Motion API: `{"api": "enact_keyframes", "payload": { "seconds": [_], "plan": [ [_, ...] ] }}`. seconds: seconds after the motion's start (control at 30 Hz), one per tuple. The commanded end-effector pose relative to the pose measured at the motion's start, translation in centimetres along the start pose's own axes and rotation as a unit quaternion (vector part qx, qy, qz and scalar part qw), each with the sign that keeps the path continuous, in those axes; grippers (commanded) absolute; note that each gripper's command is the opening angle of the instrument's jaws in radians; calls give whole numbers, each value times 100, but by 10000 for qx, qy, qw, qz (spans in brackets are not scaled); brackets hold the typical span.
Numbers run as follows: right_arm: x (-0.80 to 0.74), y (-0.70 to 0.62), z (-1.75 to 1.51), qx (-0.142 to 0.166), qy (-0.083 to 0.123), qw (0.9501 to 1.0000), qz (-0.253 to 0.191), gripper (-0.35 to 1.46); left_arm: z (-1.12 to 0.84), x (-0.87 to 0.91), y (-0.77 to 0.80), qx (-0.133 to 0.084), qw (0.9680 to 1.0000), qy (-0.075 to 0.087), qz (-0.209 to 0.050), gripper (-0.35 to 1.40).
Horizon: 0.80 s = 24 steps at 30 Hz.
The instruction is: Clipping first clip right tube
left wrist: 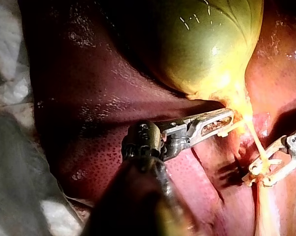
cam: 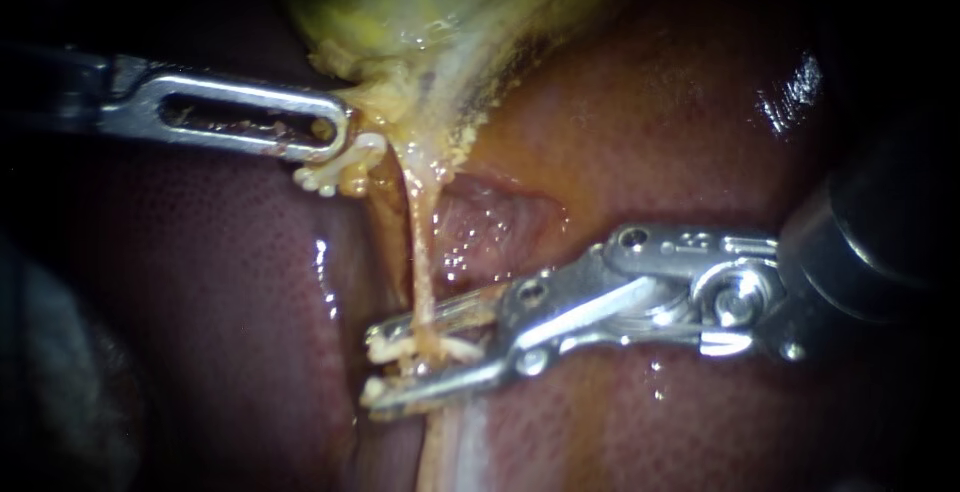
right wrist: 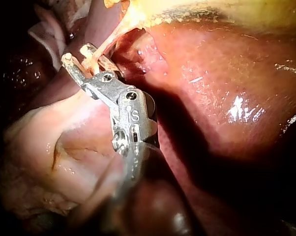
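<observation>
The left instrument (cam: 338,140) has its jaws closed on the neck of the gallbladder (cam: 400,12), tensioning the tube (cam: 421,252) that runs down from that neck. The right instrument (cam: 378,367), well below the gallbladder, has its jaws apart, carrying a white clip (cam: 385,349) that straddles the tube. Before closing, confirm that both clip tips show beyond the tube, that no liver (cam: 650,132) lies between them, and that the jaws cross the tube squarely.
</observation>
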<state>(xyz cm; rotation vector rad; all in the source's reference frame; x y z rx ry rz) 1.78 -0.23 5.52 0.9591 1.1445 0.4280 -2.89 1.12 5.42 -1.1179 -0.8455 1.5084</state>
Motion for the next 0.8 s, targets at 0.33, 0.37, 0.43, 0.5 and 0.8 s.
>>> {"api": "enact_keyframes", "payload": {
  "seconds": [0.33, 0.37, 0.43, 0.5, 0.8],
  "plan": [
    [-7, -2, -7, 57, 14, 9992, 387, -35, 0, 0, -1, -1, 10000, 1, 1, -35],
    [-8, -2, -9, 60, 15, 9991, 416, -35, 0, 0, -1, -1, 10000, 1, 1, -35],
    [-8, -3, -10, 54, 2, 9991, 417, -35, 0, 0, -1, -1, 10000, 0, 1, -35],
    [-9, -2, -11, 57, 0, 9991, 416, -35, 0, 0, -1, -2, 10000, 0, 1, -35],
    [-9, -1, -12, 63, 6, 9986, 533, -35, 0, 1, -2, -3, 10000, -1, 2, -35]
  ]
}}
